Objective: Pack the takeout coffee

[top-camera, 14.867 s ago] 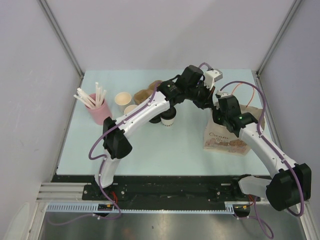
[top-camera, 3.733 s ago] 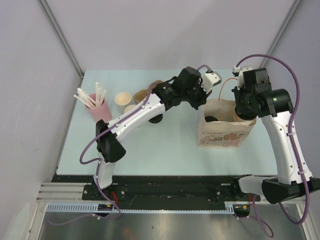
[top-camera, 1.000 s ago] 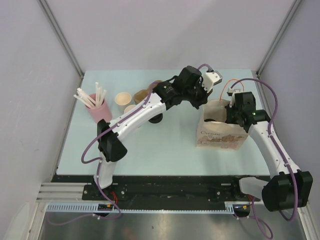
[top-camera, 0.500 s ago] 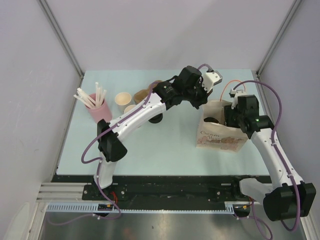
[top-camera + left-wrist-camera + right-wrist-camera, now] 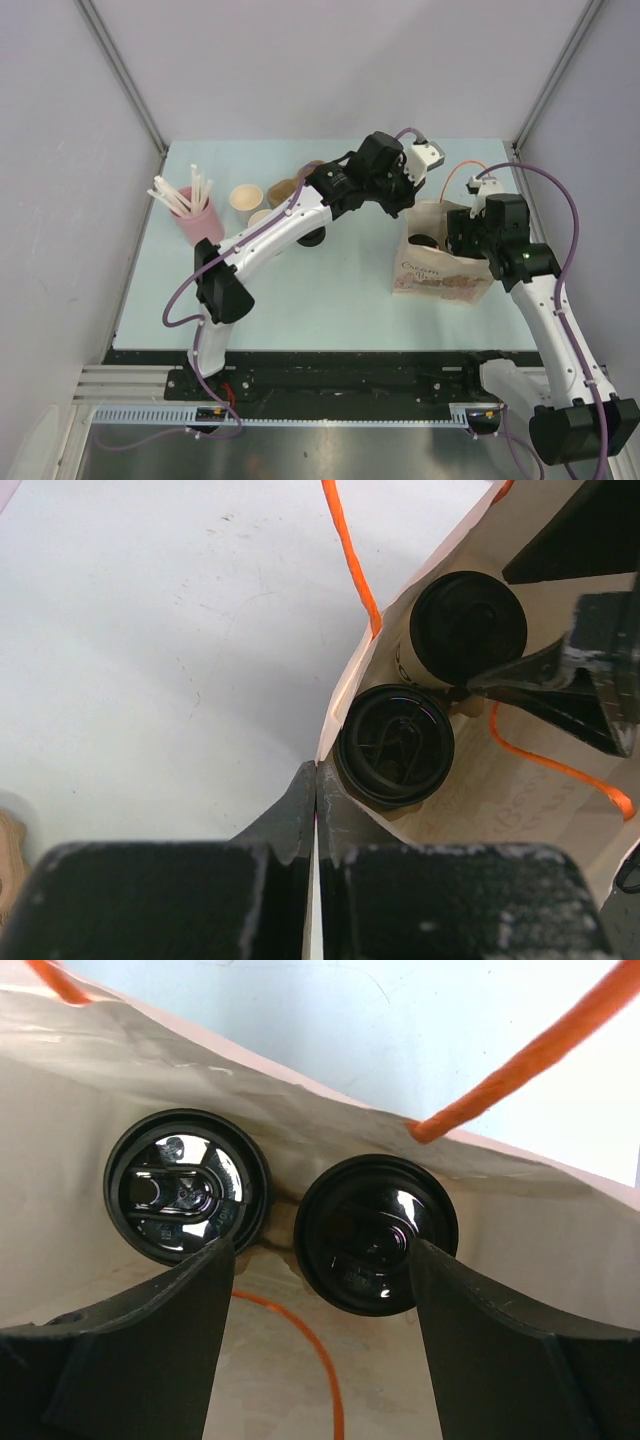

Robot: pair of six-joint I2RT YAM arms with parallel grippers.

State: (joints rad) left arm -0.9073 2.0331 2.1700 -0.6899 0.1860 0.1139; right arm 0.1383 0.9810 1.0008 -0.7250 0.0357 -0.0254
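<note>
1. Top view: the brown paper bag (image 5: 440,275) stands upright, right of the middle of the pale blue table (image 5: 330,300), with its mouth open upward.
   - The left gripper (image 5: 414,207) meets the bag's far-left rim.
   - The right gripper (image 5: 460,240) dips into the mouth from the right, so it is the arm nearer the load.
   - One round black plastic lid (image 5: 422,240) shows inside the bag's left end.
   - The pink cup of white straws (image 5: 195,222) and the lidless paper cups (image 5: 246,198) stand close together, on the left.

2. Left wrist view: the left gripper (image 5: 316,776) has its fingers pressed together, pinching the bag's rim and holding the mouth open.
   - Just inside that rim stands the near lidded cup (image 5: 393,745), with the far lidded cup (image 5: 468,627) just beside it.
   - Both cups are upright, long axes vertical, and their sides are mostly hidden.
   - One dark finger (image 5: 545,670) of the right gripper reaches in between the two lids.
   - An orange cord handle (image 5: 350,565) hangs at the rim.

3. Right wrist view: the right gripper (image 5: 320,1250) is spread wide and holds nothing.
   - The far lidded cup (image 5: 376,1233) sits straight below it, between its fingers.
   - The near lidded cup (image 5: 187,1187) lies outside the left finger.
   - Both coffees seem packed. The way out is probably straight up along the cup's axis, clear of the orange cord (image 5: 500,1080).
</note>
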